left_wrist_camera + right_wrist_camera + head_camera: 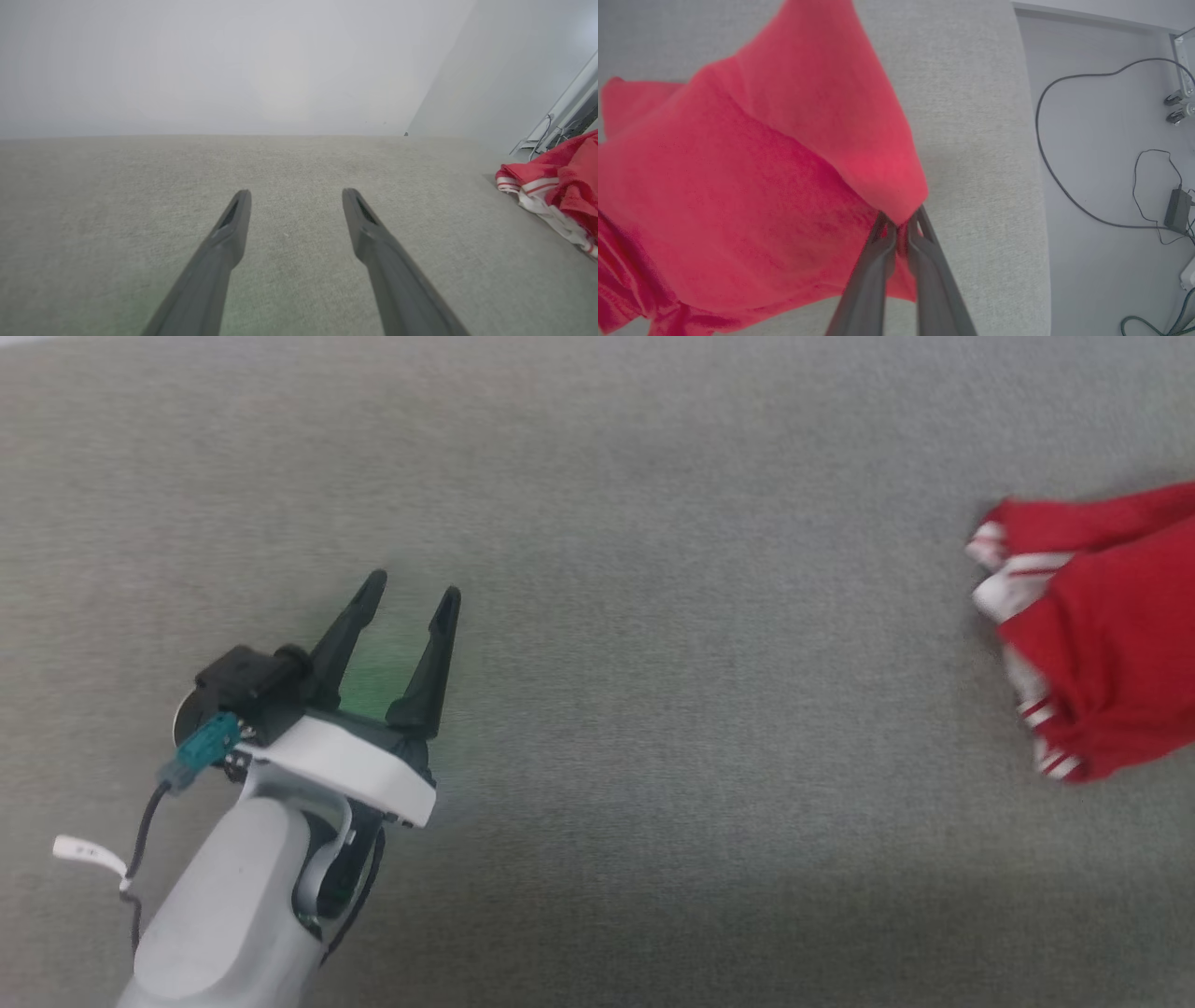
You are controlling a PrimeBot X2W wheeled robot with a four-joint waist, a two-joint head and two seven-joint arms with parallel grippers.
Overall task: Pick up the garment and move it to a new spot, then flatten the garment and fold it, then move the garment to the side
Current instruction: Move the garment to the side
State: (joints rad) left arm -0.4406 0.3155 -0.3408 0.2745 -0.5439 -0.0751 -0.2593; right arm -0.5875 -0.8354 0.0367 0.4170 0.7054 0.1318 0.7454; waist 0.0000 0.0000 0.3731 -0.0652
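Grey felt-like cloth covers the work surface (pixel 653 709), which meets a pale wall (pixel 233 70) ahead and drops on the right to a pale floor (pixel 1101 140) with dark cables (pixel 1045 154). The red garment (pixel 1111 644) sits bunched at the surface's right side, its white-and-red striped hems pointing left and its length running off the head view's right edge. The right gripper (pixel 899 219) pinches a red fold of it between nearly closed fingers, while the left gripper (pixel 413 586) hovers well apart from it, fingers spread.
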